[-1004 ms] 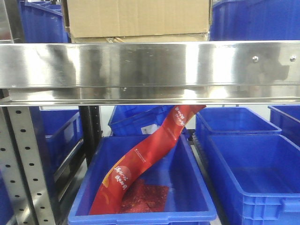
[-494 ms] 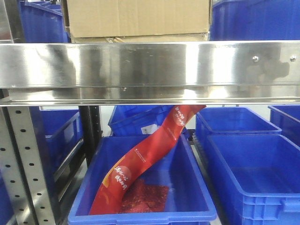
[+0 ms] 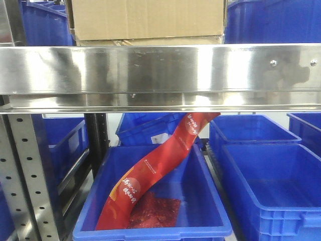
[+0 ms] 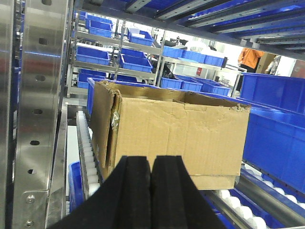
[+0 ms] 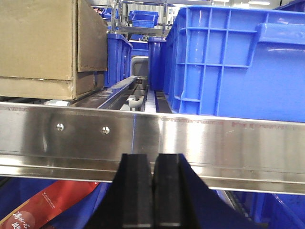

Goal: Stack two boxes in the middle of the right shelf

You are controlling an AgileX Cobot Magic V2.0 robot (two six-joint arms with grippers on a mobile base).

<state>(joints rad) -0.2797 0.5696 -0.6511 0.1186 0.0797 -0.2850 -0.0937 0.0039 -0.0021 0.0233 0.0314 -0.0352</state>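
- Front view: the large box [image 3: 148,19] sits on the thin flat box [image 3: 150,41], and both rest on the shelf [image 3: 160,70] behind its broad steel rail. The stack looks already made, so I judge the step in hand to be the end of placing, or a check of it. No jaws show here. Below the rail, a red packet [image 3: 150,170] leans in a blue bin [image 3: 150,232].
- Left wrist view: the left jaws [image 4: 152,191] are pressed together with no gap and grip nothing. The large box stands just beyond them, straight ahead, on the shelf's white rollers [image 4: 86,157].
- Right wrist view: the right jaws [image 5: 154,191] are likewise closed on nothing, with the rail directly ahead of them. The large box lies up and to their left, and a blue crate [image 5: 238,57] up and to their right.
- Next move, as I judge it: draw both arms straight back from the rail without brushing the stack.
- Against the earlier front pictures, nothing has shifted: boxes, rail and packet lie the same.
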